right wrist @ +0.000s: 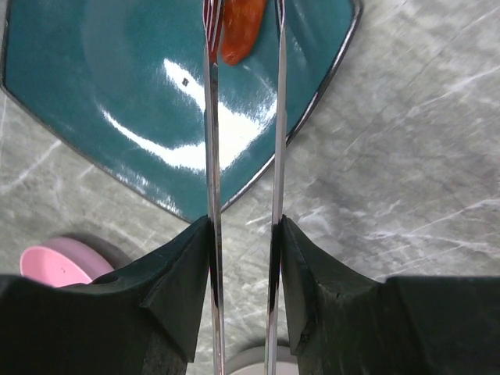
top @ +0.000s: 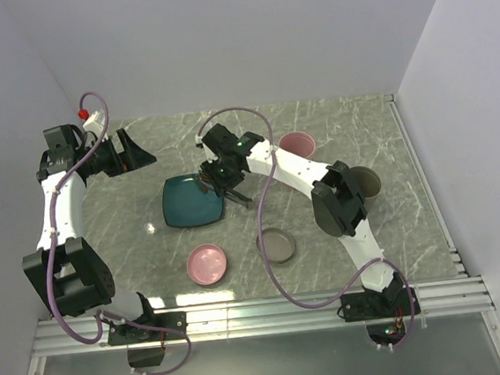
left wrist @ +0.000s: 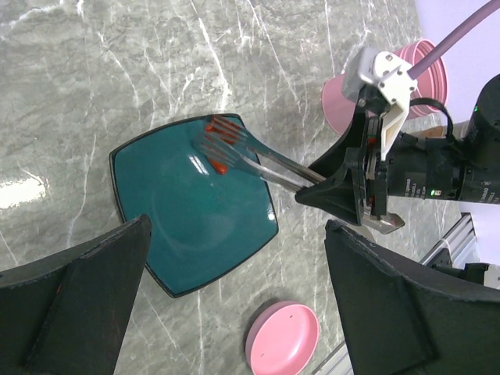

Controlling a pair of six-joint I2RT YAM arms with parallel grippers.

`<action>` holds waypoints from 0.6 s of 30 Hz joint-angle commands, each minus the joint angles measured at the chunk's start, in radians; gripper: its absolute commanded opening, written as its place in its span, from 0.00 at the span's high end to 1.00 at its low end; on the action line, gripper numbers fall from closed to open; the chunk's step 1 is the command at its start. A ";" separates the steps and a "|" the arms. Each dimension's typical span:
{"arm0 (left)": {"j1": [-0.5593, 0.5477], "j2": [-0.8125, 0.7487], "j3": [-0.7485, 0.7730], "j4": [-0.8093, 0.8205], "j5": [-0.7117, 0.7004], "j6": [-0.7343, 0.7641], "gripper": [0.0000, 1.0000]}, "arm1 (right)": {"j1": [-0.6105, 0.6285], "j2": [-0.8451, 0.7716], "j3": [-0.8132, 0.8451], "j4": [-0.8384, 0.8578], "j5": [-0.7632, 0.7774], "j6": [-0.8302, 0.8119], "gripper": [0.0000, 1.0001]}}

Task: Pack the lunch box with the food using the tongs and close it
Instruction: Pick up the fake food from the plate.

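The long silver metal tongs are clenched in the right end effector, tips set astride a red-orange food bit on the teal square plate (for pinching); the left end effector is kept released, aside.

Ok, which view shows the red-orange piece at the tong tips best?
Right wrist: the red-orange piece sits large between the arms of the tongs. Left wrist shows only small red bits by the tong heads. Top external shows only a faint bit of it.
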 commanded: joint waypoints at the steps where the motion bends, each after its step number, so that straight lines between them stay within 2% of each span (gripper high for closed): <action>1: 0.003 -0.027 -0.002 0.025 0.017 0.004 0.01 | 0.015 -0.078 -0.019 0.024 -0.040 -0.018 0.54; 6: 0.003 -0.032 -0.002 0.023 0.015 0.002 0.01 | 0.020 -0.075 -0.016 0.018 -0.071 -0.042 0.62; 18: 0.005 -0.029 0.004 0.016 0.014 0.008 0.01 | 0.023 -0.124 0.010 -0.004 -0.086 -0.091 0.71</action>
